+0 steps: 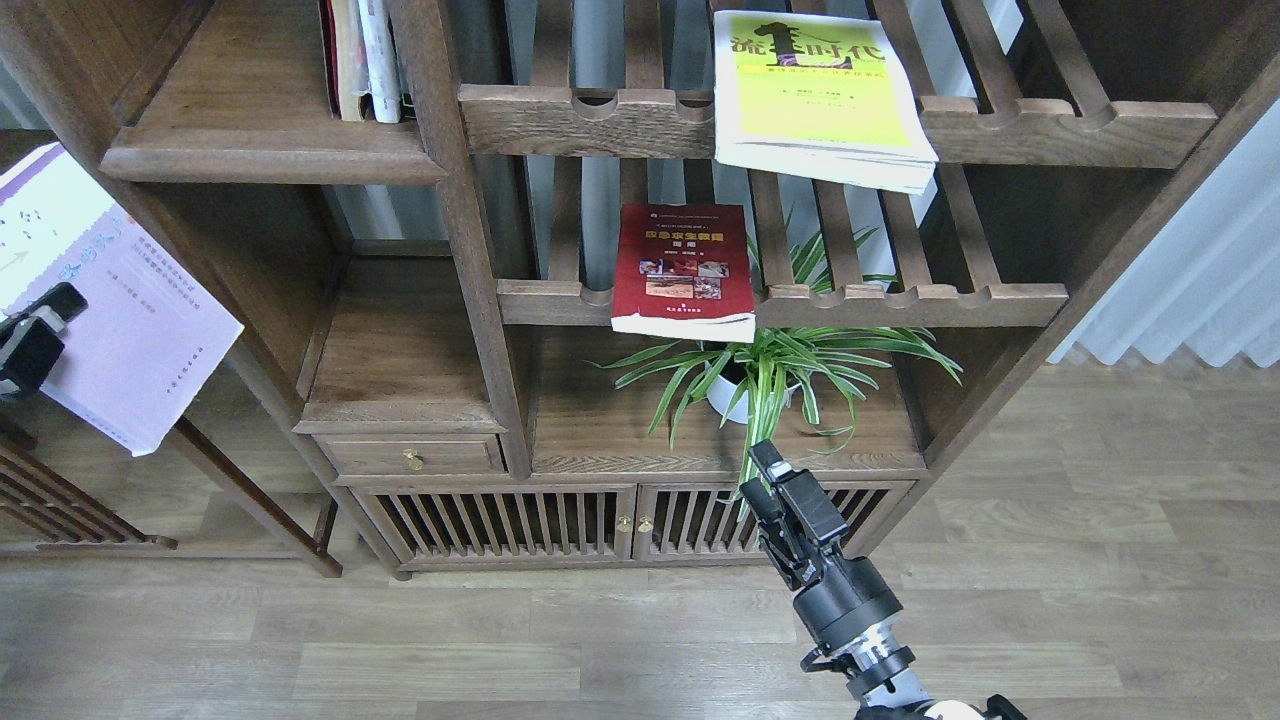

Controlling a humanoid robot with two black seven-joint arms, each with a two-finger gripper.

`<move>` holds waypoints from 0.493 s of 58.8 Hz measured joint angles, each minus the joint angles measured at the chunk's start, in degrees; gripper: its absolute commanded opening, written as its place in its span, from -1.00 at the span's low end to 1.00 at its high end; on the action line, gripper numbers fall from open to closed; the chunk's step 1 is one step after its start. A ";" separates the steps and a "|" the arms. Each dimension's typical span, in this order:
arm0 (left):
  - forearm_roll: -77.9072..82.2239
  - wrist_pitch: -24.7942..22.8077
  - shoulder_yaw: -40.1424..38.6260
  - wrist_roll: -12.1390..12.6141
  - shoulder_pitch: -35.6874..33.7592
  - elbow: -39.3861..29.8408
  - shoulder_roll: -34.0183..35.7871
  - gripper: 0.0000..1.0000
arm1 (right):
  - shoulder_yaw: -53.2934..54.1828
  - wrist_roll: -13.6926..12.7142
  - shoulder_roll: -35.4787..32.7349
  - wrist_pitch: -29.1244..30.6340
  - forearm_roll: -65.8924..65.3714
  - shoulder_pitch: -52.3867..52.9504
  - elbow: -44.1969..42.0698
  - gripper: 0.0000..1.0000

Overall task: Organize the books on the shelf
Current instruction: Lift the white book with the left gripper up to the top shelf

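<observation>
the left gripper (40, 320) sits at the far left edge of the head view, its fingers (58, 300) clamped on the lower edge of the pale lavender-white book (120, 330), which is held tilted in the air to the left of the bookcase, its cover facing up and its far corner cut off by the edge of the view. the book is outside the bookcase and lower than the shelf (270, 150), a solid dark-brown board with a thick rounded front edge in the upper left bay; a few books stand upright (362, 60) at the right end of that board against the post. the yellow-green book (815, 95) lies flat on the upper slatted rack (1050, 130) in the right bay, its near edge overhanging the scalloped front rail. the dark red book (683, 265) lies flat on the lower slatted rack (930, 300), its near edge also hanging past the front rail, just above the leaves of a potted plant (770, 370) that stands on the board below. the right gripper (765, 480) is raised in front of the low cabinet doors (560, 520), beneath the plant and well apart from every book; it holds nothing, and its fingers sit so close and dark together that i cannot tell whether they are parted. below it all is a wood-plank floor (400, 650).
</observation>
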 measured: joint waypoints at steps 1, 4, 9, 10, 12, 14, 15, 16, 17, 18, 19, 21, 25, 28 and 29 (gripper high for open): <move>-0.02 0.00 0.06 -0.01 -0.35 0.00 0.00 -0.81 | 0.00 0.01 0.00 0.00 0.00 0.00 0.00 0.73; -0.09 0.00 0.37 -0.07 -1.61 0.00 0.00 -0.81 | 0.00 0.00 0.00 0.00 -0.01 0.00 -0.01 0.73; -0.22 0.00 1.39 -0.13 -4.09 0.00 -0.09 -0.82 | 0.00 0.00 0.02 0.00 -0.07 0.04 -0.02 0.74; -0.25 0.00 1.65 -0.13 -4.64 0.00 -0.10 -0.82 | 0.00 0.01 0.04 0.00 -0.08 0.06 -0.02 0.73; -0.33 0.00 2.22 -0.15 -5.84 0.00 -0.12 -0.82 | 0.00 0.00 0.06 0.00 -0.08 0.08 -0.02 0.73; -0.39 0.00 2.82 -0.17 -6.94 0.00 -0.13 -0.82 | 0.00 0.00 0.08 0.00 -0.09 0.09 -0.02 0.74; -0.42 0.00 3.07 -0.17 -7.39 0.00 -0.13 -0.82 | 0.00 0.00 0.08 0.00 -0.09 0.09 -0.02 0.74; -0.45 0.00 3.34 -0.17 -7.85 0.00 -0.13 -0.82 | 0.00 0.01 0.08 0.00 -0.08 0.09 -0.02 0.74; -0.52 0.00 3.71 -0.17 -8.47 0.00 -0.14 -0.82 | 0.00 0.00 0.08 0.00 -0.09 0.09 -0.02 0.74; -0.76 0.00 4.43 -0.17 -9.80 0.00 -0.15 -0.83 | 0.00 0.00 0.09 0.00 -0.09 0.09 -0.06 0.74; -0.83 0.00 4.59 -0.17 -10.11 0.00 -0.15 -0.83 | 0.00 0.00 0.09 0.00 -0.08 0.10 -0.07 0.74; -0.93 0.00 4.86 -0.17 -10.59 0.00 -0.15 -0.83 | 0.02 0.01 0.09 0.00 -0.08 0.10 -0.09 0.74; -1.13 0.00 5.34 -0.12 -12.05 0.00 -0.07 -0.83 | 0.12 0.04 0.08 0.00 -0.05 0.10 -0.10 0.75; -1.19 -0.01 5.48 -0.05 -12.96 0.00 0.24 -0.83 | 0.16 0.07 0.05 0.00 -0.02 0.10 -0.17 0.75; -1.20 0.00 5.49 -0.03 -13.23 0.00 0.39 -0.83 | 0.19 0.07 0.04 0.00 -0.02 0.10 -0.20 0.75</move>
